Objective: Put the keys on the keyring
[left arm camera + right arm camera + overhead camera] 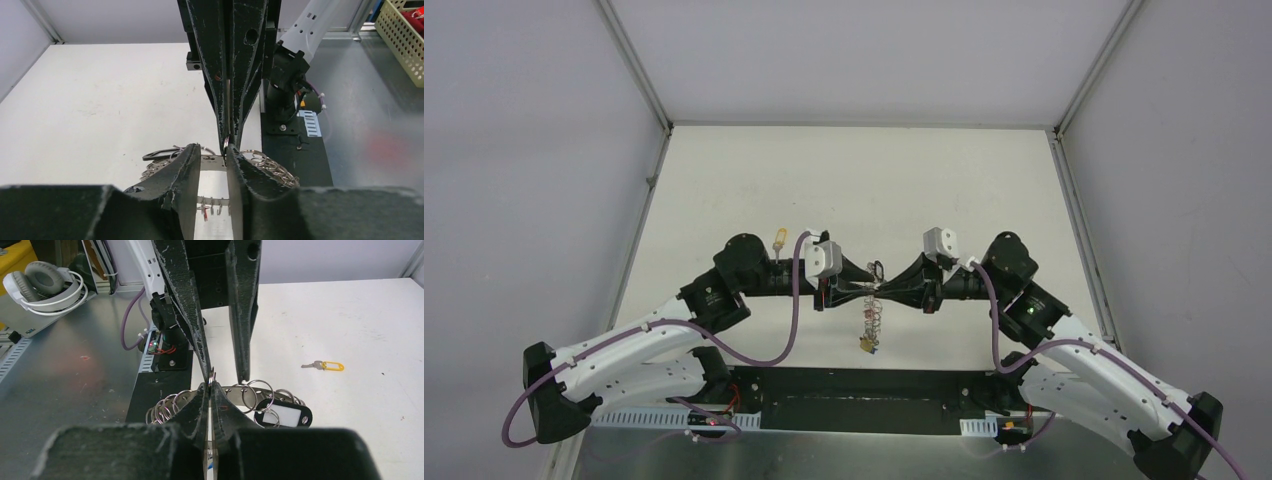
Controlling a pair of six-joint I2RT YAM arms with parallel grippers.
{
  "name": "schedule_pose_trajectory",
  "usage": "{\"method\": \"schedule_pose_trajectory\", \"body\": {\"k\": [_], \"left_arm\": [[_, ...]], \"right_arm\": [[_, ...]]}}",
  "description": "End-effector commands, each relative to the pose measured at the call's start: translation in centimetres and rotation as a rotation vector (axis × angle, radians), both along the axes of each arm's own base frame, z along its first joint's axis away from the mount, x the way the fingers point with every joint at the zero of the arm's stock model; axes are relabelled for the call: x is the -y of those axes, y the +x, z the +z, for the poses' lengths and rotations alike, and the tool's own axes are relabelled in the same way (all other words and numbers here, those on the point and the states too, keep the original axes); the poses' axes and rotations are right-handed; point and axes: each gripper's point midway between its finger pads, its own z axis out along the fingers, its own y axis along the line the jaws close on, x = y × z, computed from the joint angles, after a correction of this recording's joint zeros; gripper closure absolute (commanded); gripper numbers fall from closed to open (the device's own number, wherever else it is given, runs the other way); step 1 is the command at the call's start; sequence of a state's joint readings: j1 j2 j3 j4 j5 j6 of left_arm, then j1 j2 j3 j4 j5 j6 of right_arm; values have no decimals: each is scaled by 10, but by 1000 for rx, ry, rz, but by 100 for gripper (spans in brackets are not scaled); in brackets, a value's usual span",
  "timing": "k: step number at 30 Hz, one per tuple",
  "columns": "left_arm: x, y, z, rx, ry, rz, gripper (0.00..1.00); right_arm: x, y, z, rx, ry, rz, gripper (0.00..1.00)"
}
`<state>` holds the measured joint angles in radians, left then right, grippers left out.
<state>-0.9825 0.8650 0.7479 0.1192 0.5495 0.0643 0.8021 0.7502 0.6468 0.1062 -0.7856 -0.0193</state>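
Keyring [871,318] is off the table, its rings on a stiff metal rack where the two arms meet tip to tip over the near middle. Keys [865,343] are bunched at its low end. Right gripper [210,386] is pinched tight on one thin loop of the keyring. Left gripper [212,150] faces it with a narrow gap between its jaws, fingers either side of the coils, not clamped on anything visible. A black tag [282,415] with a white label sits among the coils. One yellow-tagged key [325,365] lies alone on the table, well apart from the ring.

Containers: a cream mesh basket [400,45] stands off to the side with something red in it, cut by the frame edge.

Surface and room: white table [874,180], grey panel walls [524,150], black base plate [864,395] at the near edge, a metal bench [65,380] beside it with white headphones [47,282] on it.

Hard to see: the finger bodies hide most of the coils in both wrist views, and the key colours in the bunch are too small to tell.
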Motion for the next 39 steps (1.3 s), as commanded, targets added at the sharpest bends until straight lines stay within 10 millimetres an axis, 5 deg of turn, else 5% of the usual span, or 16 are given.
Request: {"method": "schedule_pose_trajectory", "body": {"k": [1, 5, 13, 22, 30, 36, 39], "left_arm": [[1, -4, 15, 29, -25, -13, 68], [-4, -3, 14, 31, -19, 10, 63], [-7, -8, 9, 7, -10, -3, 79], [-3, -10, 7, -22, -7, -24, 79], [7, -12, 7, -35, -3, -67, 100], [1, -8, 11, -17, -6, -32, 100], [-4, -8, 9, 2, 30, -18, 100]], "right_arm": [[0, -2, 32, 93, 90, 4, 100], [0, -1, 31, 90, 89, -5, 100], [1, 0, 31, 92, 94, -14, 100], [0, 0, 31, 90, 96, -10, 100], [1, -1, 31, 85, 97, -9, 100], [2, 1, 28, 73, 96, -30, 100], [3, 4, 29, 74, 101, -53, 78]]}}
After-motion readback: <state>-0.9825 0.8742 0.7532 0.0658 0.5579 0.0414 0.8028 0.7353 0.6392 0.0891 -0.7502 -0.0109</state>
